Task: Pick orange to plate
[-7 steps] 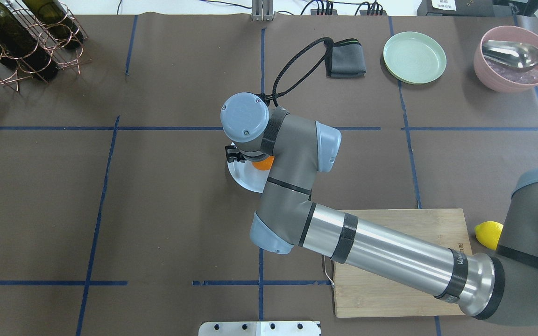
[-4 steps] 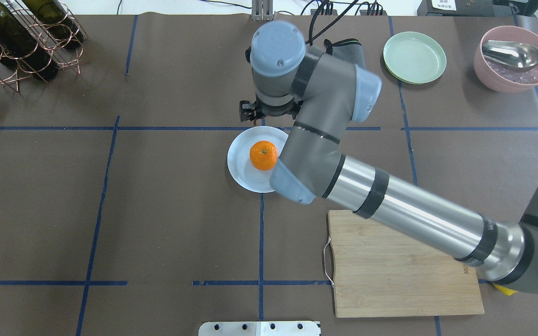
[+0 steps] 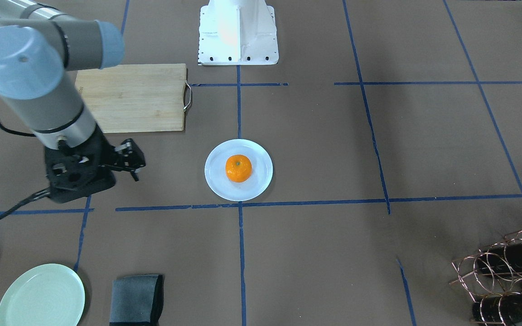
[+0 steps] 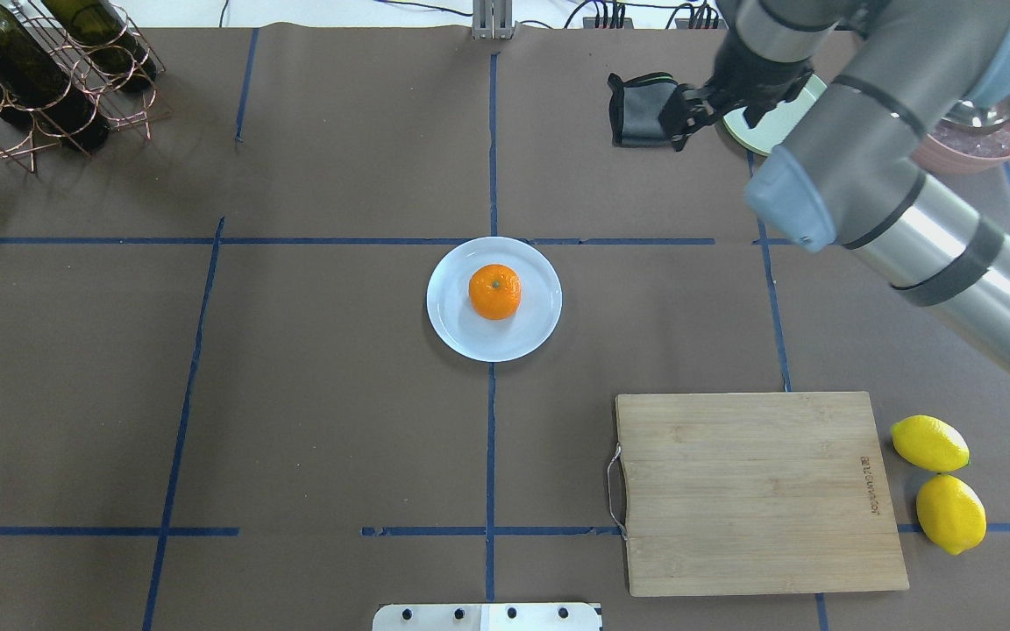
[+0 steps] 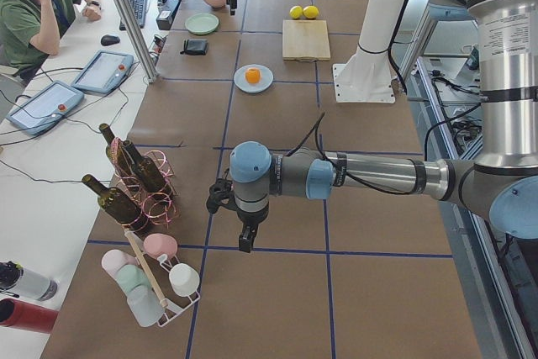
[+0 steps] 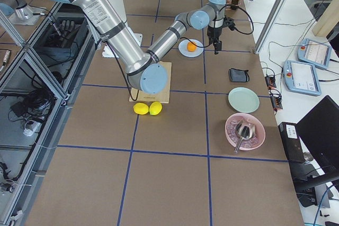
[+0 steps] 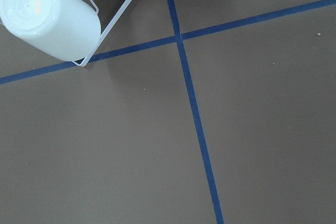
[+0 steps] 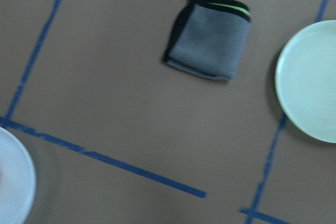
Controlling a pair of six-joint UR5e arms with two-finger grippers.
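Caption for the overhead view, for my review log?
Orange sits on the pale plate at table centre; empty right gripper hovers off by the folded grey cloth.

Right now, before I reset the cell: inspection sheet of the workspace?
Surface: brown table, blue tape grid.
Job's things: orange sits on plate, near its centre.
Clutter: cutting board, lemons, green plate, grey cloth, pink bowl, wine rack, cup rack.
Grippers: right gripper open, empty, raised beside the plate; left gripper over bare table, whether open or closed cannot be told.
Cables: black cable trails from the right wrist.
Surroundings: operator seated at side desk with tablets.
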